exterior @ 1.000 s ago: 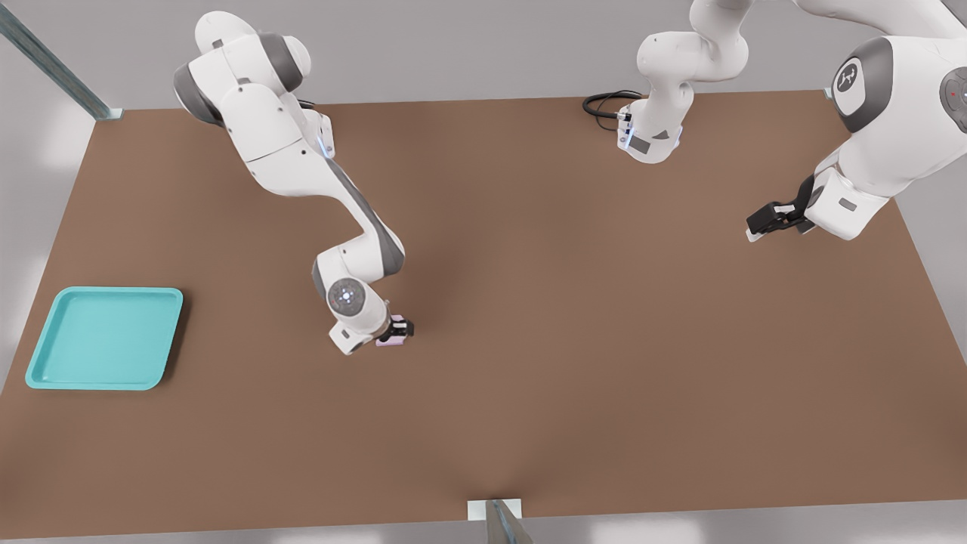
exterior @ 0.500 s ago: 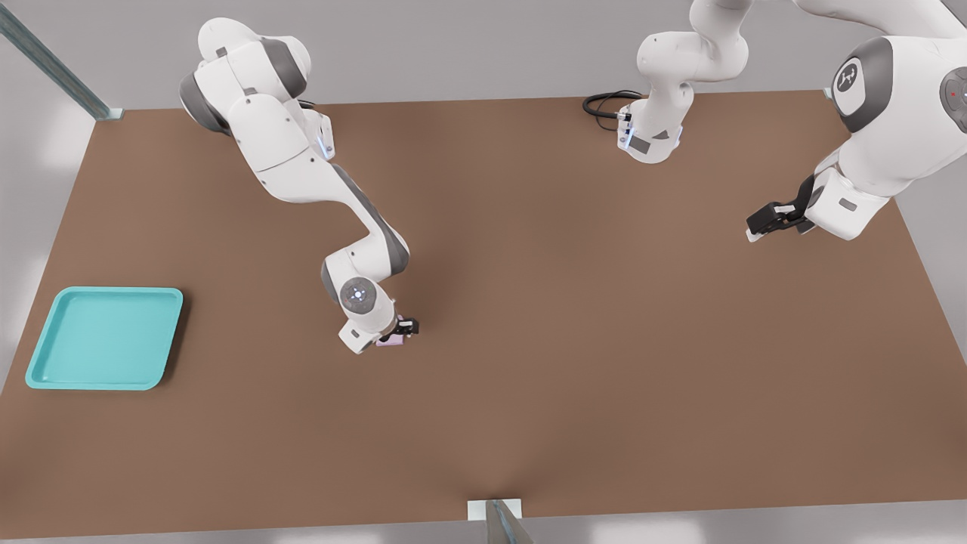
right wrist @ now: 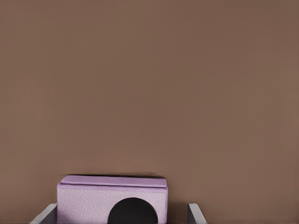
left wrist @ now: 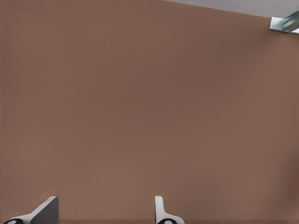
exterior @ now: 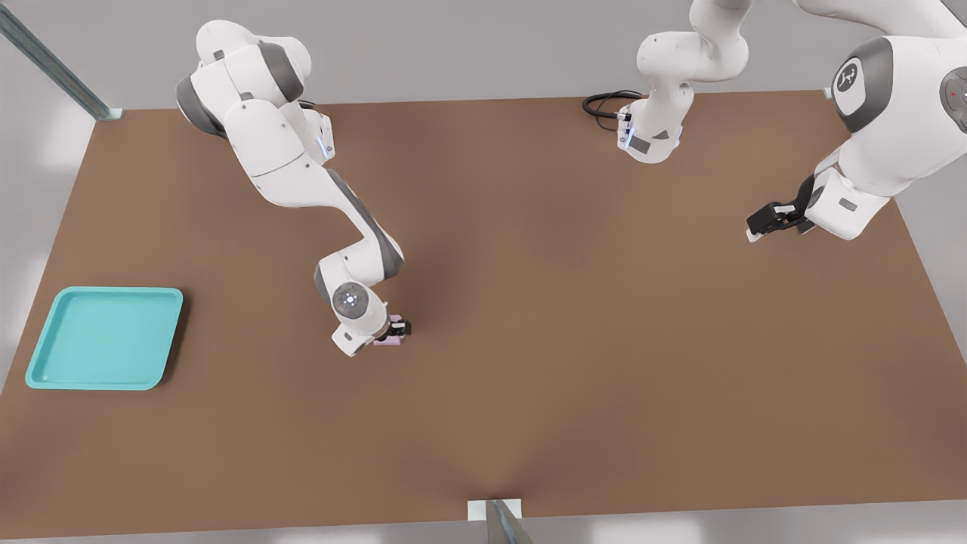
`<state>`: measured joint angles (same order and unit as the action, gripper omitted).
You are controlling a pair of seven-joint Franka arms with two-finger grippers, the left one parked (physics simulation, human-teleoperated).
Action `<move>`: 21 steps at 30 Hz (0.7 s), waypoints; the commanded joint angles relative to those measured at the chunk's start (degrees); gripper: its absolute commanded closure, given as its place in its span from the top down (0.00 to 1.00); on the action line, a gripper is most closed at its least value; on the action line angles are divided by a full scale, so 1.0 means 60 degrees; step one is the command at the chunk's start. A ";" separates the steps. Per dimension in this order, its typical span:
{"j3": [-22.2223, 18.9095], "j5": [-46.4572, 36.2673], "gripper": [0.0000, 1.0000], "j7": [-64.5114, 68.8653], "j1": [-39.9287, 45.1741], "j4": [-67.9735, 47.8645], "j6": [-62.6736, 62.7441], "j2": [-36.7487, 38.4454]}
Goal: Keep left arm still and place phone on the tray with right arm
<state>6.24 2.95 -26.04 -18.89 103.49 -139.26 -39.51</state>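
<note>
Shifting slightly left from 0.5 s ago, gripper (exterior: 396,333) is sitting mid-table, 2 fingers open around phone (exterior: 387,341) for carrying to tray (exterior: 45,370) far left.

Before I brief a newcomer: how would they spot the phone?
On the brown table, follow the right arm down to its gripper, near mid-table. The phone sits between its fingers: a small lilac slab with a black round lens, far smaller than the turquoise tray.
</note>
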 commanded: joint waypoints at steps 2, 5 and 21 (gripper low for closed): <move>0.0001 -0.0009 0.81 0.0458 -0.0001 0.0007 0.0022 0.0038; 0.0001 -0.0009 0.79 0.0487 -0.0001 0.0007 0.0066 0.0111; 0.0001 -0.0038 0.79 0.7077 0.5169 -0.0081 0.2849 0.2645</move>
<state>6.19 2.69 -12.22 10.55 103.07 -125.42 -23.59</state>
